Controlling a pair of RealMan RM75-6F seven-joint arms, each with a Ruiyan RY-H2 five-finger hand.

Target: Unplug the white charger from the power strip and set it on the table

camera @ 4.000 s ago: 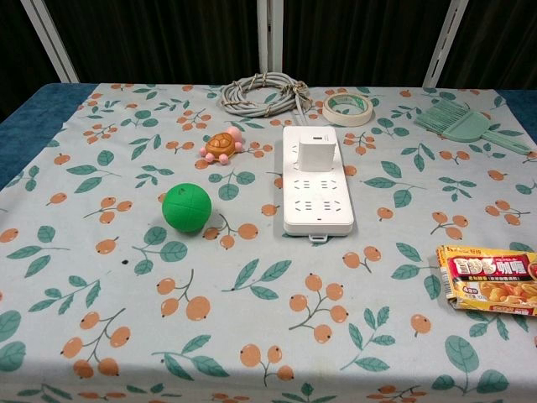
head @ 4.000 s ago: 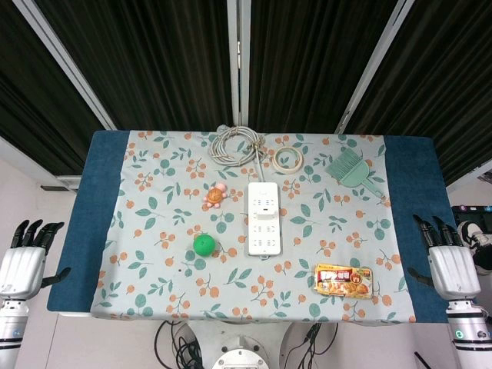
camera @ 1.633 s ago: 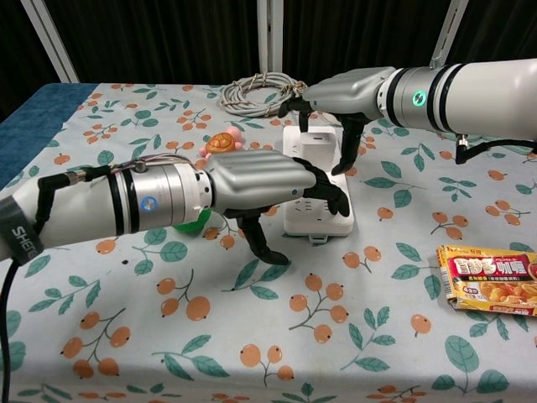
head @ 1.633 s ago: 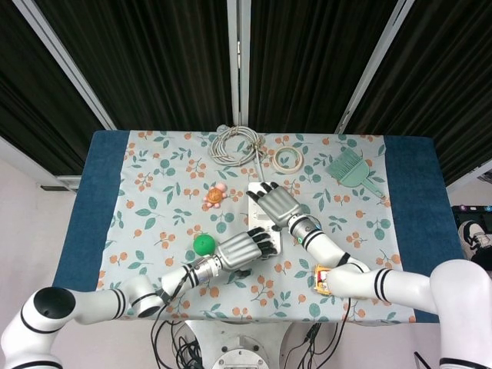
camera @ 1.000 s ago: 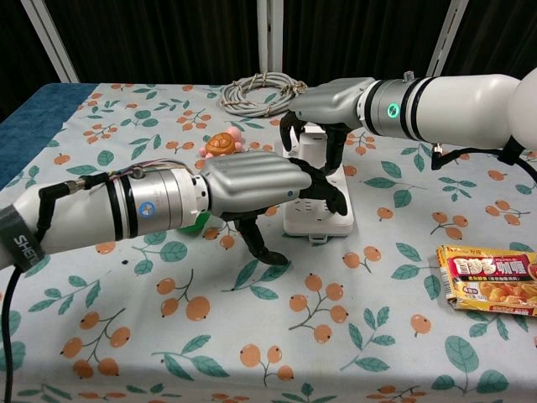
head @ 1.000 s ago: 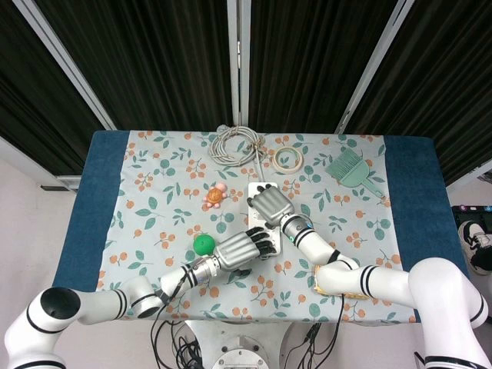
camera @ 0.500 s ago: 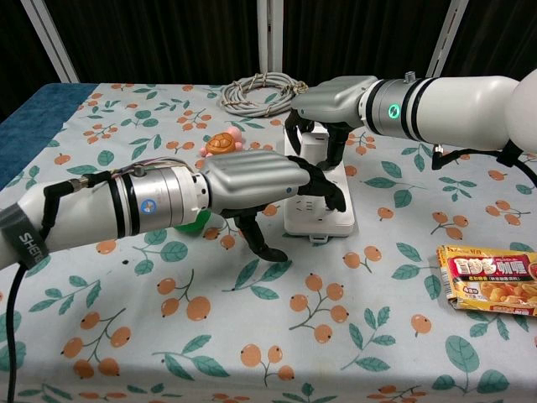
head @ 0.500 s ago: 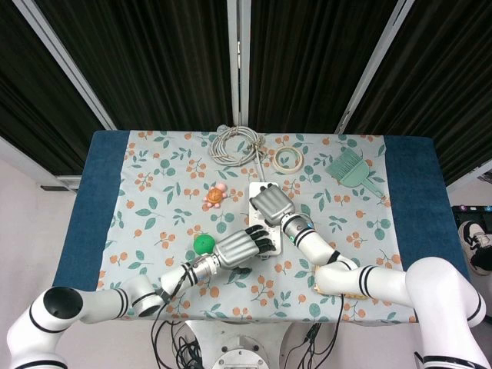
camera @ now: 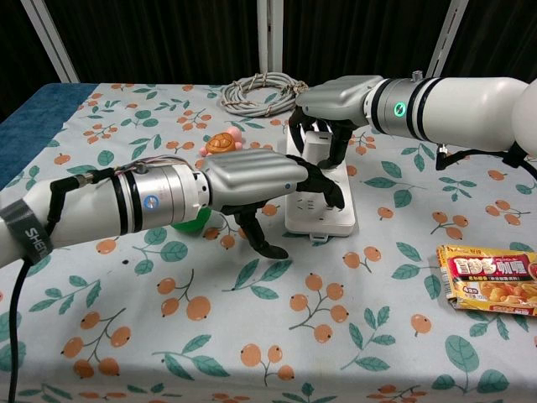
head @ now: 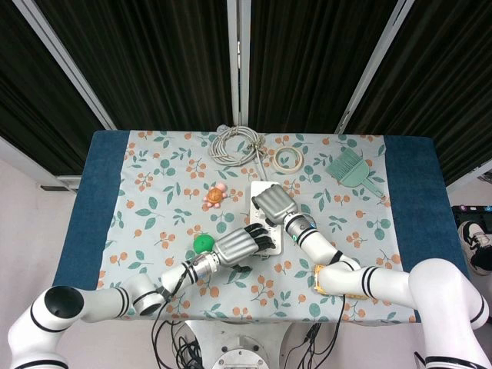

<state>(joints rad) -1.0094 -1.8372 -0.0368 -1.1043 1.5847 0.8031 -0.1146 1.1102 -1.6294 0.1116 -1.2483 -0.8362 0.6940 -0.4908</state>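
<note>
The white power strip [camera: 323, 217] lies mid-table on the flowered cloth, its cord running back to a coil. The white charger [camera: 314, 151] stands plugged into the strip's far half. My right hand [camera: 334, 105] comes down over it from above and grips it, fingers curled around its sides. My left hand [camera: 252, 180] lies across the strip's near half, fingertips [camera: 325, 191] pressing on it and thumb touching the cloth. From the head view, the right hand [head: 274, 204] hides the charger and the left hand [head: 235, 245] covers the near end of the strip [head: 258, 190].
An orange turtle toy [camera: 222, 143] sits left of the strip and a green ball [head: 202, 243] beside my left hand. The coiled cable [camera: 262, 91], tape roll [camera: 349, 107] and green brush [camera: 466, 126] lie at the back. A snack pack [camera: 491, 280] is front right.
Both hands came in from the table's sides to the strip. In the last half second the right fingers curled tighter around the charger; the left hand stayed pressing on the strip.
</note>
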